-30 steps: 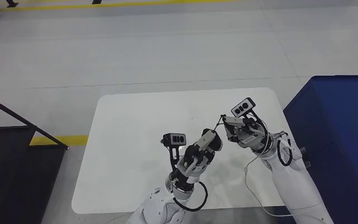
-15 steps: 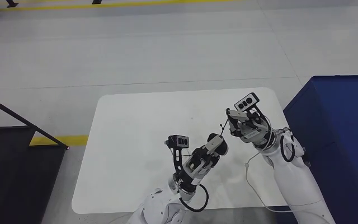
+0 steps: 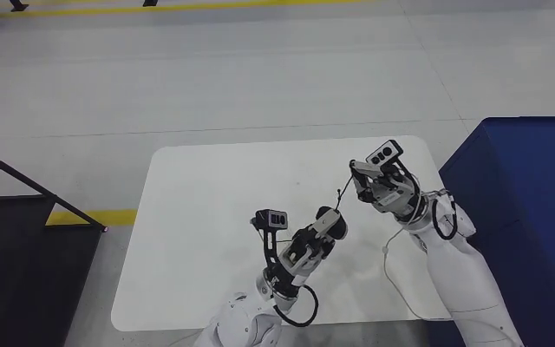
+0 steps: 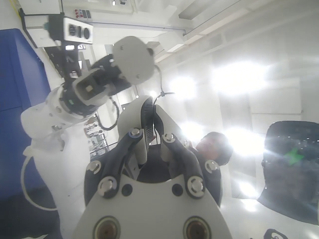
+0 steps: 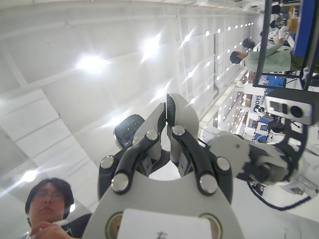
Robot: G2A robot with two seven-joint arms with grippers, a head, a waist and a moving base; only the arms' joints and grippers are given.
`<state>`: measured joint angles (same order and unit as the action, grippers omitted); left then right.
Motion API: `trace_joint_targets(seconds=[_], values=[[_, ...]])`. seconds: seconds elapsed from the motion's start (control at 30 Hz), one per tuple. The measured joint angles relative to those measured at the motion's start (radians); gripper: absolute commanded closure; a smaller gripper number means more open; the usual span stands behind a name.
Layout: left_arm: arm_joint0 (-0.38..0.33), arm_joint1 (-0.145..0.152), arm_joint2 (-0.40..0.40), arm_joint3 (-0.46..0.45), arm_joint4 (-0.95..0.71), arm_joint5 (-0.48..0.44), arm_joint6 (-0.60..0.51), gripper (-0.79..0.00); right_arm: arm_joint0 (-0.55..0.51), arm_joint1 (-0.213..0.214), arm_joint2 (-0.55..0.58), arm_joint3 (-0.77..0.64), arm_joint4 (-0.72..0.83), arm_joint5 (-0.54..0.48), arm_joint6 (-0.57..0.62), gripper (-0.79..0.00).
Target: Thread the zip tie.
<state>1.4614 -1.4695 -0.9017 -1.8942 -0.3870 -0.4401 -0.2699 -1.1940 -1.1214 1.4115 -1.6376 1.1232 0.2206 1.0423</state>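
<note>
While raised clear of the white bench (image 3: 217, 217), angled the left claw (image 3: 333, 209) up and away from the body, fingers pressed together on the near end of the zip tie (image 4: 162, 92). Set the right claw (image 3: 354, 168) farther out over the bench, tilted back toward the left one, likewise closed flat on the tie's other end. Strung as a thin black line through the air between the two claw tips, off the bench surface, with a small lump partway along. Stood apart, tips not touching.

Flanked on the right arm's side by a blue cabinet (image 3: 512, 191), just beside the bench and near that arm's elbow. Bordered past the opposite end by a black rail (image 3: 52, 198) and a yellow floor stripe (image 3: 91, 217).

Compared with one second earlier: widened the gap between the claws, drew the right claw farther toward the bench's far edge, and exposed more of the tie between them.
</note>
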Motion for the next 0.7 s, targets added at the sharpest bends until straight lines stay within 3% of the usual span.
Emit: trace_joint_targets(seconds=[0.13,0.33,0.7], values=[[0.01,0.002,-0.027,-0.029,-0.058,-0.012,0.002,0.0,0.003,0.012,0.014,0.028,-0.083,0.071,0.02,-0.785],[0.019,0.007,-0.053,-0.038,-0.065,0.002,-0.005,0.0,0.002,0.013,0.013,0.026,-0.092,0.078,0.028,-0.785],[0.029,0.007,-0.051,-0.053,-0.091,0.005,0.001,0.0,-0.051,0.028,-0.042,-0.036,-0.202,0.204,0.098,-0.785]])
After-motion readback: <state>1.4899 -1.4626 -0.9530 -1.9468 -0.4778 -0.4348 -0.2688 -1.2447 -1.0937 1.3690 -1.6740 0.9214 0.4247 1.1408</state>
